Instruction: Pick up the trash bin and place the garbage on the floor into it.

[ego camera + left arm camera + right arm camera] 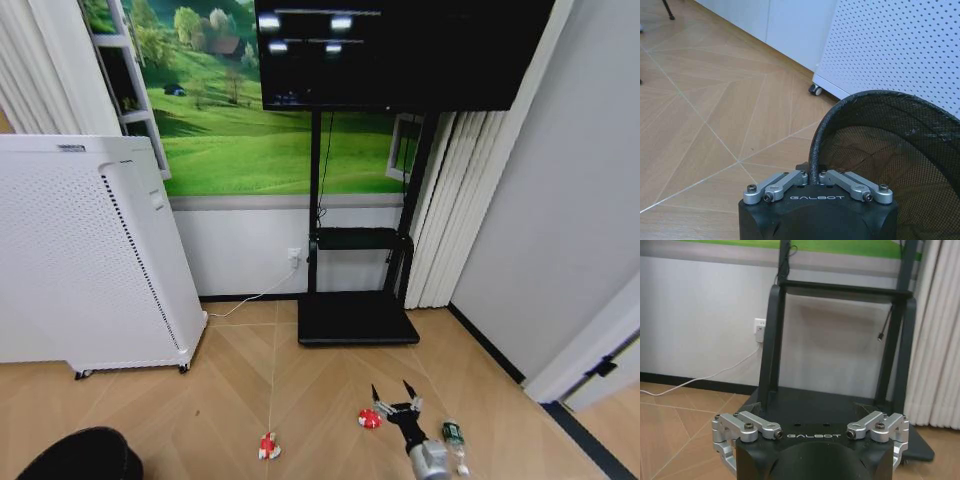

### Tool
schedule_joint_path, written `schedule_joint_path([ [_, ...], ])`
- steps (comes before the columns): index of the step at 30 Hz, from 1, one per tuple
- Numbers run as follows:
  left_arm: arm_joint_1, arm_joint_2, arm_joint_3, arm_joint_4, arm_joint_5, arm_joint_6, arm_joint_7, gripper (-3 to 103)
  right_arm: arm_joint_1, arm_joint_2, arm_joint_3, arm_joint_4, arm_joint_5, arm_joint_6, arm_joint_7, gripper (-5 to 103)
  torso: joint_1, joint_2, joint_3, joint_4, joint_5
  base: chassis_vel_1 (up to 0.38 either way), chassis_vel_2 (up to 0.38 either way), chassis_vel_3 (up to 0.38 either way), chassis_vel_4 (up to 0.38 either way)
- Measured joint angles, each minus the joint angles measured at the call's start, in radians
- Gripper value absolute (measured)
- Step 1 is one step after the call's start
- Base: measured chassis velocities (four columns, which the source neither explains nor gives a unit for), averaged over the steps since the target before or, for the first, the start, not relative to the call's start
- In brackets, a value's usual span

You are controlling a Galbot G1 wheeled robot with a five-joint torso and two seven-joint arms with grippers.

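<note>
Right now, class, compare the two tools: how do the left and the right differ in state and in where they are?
The left tool is shut on the trash bin, pinching its rim; the right tool is open and holds nothing. The left tool is beside the white air purifier; the right tool hangs low over the floor by a red scrap and the bottle. Both are black with silver linkages.

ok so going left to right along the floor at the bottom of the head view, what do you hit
trash bin → red-and-white scrap → second red-and-white scrap → right tool, open → greenish bottle
</note>
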Motion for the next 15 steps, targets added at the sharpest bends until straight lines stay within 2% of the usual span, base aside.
schedule_joint_path([
  [4, 0.009, 0.002, -0.008, 0.004, -0.011, -0.006, -0.003, 3, 0.027, -0.01, 0.0, 0.007, -0.021, -0.029, 0.016, 100, 0.0, 0.0, 0.0, 0.0001, 0.0, 0.0, 0.0, 0.0, 0.0],
  [11, 0.016, -0.003, -0.005, 0.009, -0.009, -0.012, 0.003, 3, -0.016, -0.014, 0.019, 0.013, -0.031, 0.001, 0.011, 100, 0.0, 0.0, 0.0, -0.0003, 0.0, 0.0, 0.0, 0.0, 0.0],
  [15, 0.023, -0.004, 0.001, 0.008, -0.005, -0.014, 0.018, 3, -0.032, -0.005, 0.02, 0.009, -0.035, 0.01, 0.011, 100, 0.0, 0.0, 0.0, -0.0003, 0.0002, 0.093, 0.07, -0.087, -0.074],
])
